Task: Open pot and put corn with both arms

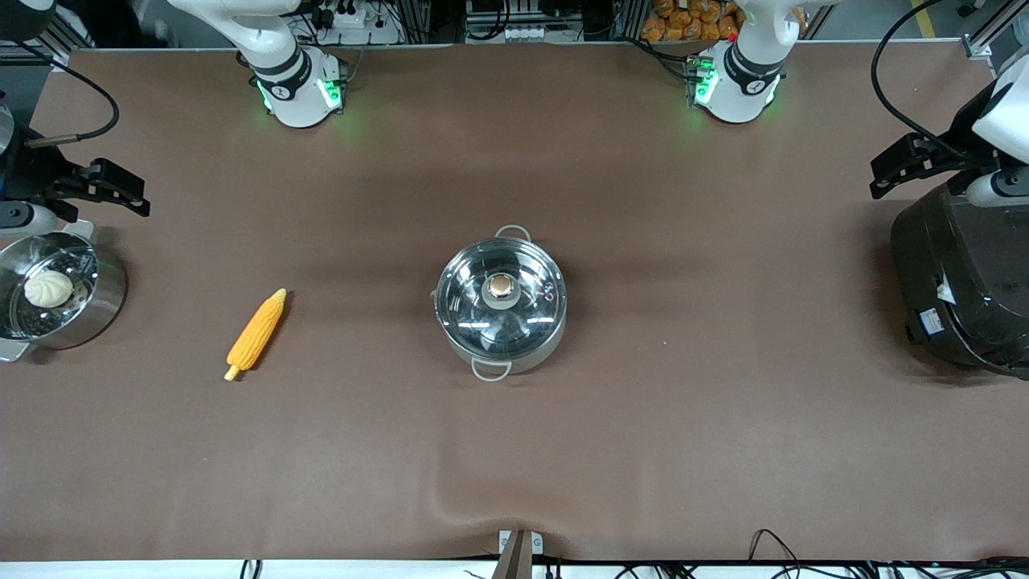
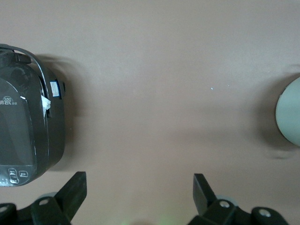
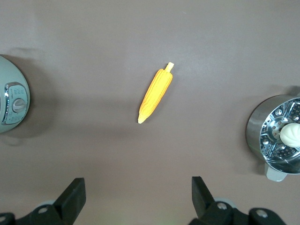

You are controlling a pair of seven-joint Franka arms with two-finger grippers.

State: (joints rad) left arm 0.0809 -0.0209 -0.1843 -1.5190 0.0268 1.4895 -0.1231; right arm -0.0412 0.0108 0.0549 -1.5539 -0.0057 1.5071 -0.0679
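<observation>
The pale green pot (image 1: 500,322) stands mid-table with its glass lid (image 1: 466,289) on and a copper knob (image 1: 502,285) on top. The yellow-orange corn (image 1: 257,333) lies on the table toward the right arm's end, apart from the pot; it also shows in the right wrist view (image 3: 155,93). My right gripper (image 1: 143,199) is open and empty, up near the small steel pot; its fingers (image 3: 70,199) stand wide apart. My left gripper (image 1: 876,178) is open and empty over the rice cooker's edge; its fingers (image 2: 72,194) stand wide apart. The pot's edge shows in the left wrist view (image 2: 290,110).
A smaller steel pot (image 1: 104,310) with a white bun (image 1: 48,288) stands at the right arm's end of the table. A big black rice cooker (image 1: 965,273) stands at the left arm's end. The brown table cover (image 1: 683,418) has a wrinkle near the front edge.
</observation>
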